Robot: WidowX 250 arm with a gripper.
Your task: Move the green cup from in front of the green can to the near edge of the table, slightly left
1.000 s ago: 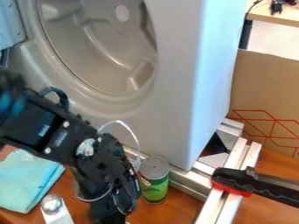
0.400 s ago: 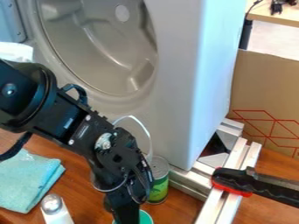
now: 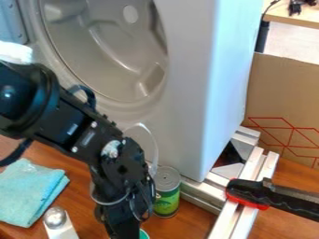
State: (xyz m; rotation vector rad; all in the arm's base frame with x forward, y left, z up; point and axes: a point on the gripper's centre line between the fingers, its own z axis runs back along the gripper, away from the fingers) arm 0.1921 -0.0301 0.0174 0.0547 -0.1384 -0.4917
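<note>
The black gripper [image 3: 123,228] hangs at the bottom edge, left of centre, with its fingertips out of sight. Partly behind it, a teal round rim [image 3: 144,234] shows low at the bottom edge. A green can with a grey lid [image 3: 166,192] stands upright just right of the gripper, close to the machine's base. To the left lies a folded light-blue cloth [image 3: 28,192]. A silver ball-topped metal piece [image 3: 56,219] rests between the cloth and the gripper.
A big grey machine with a round drum door [image 3: 187,93] stands behind the arm. Metal rails [image 3: 240,205] run along its base at the right, with a black and red clamp [image 3: 249,193] on them. A cardboard box [image 3: 283,102] is at the far right.
The arm came in to the right from a second ago, then its lower part shifted slightly back left. A teal rim came into sight beside the gripper, and less of it shows now.
</note>
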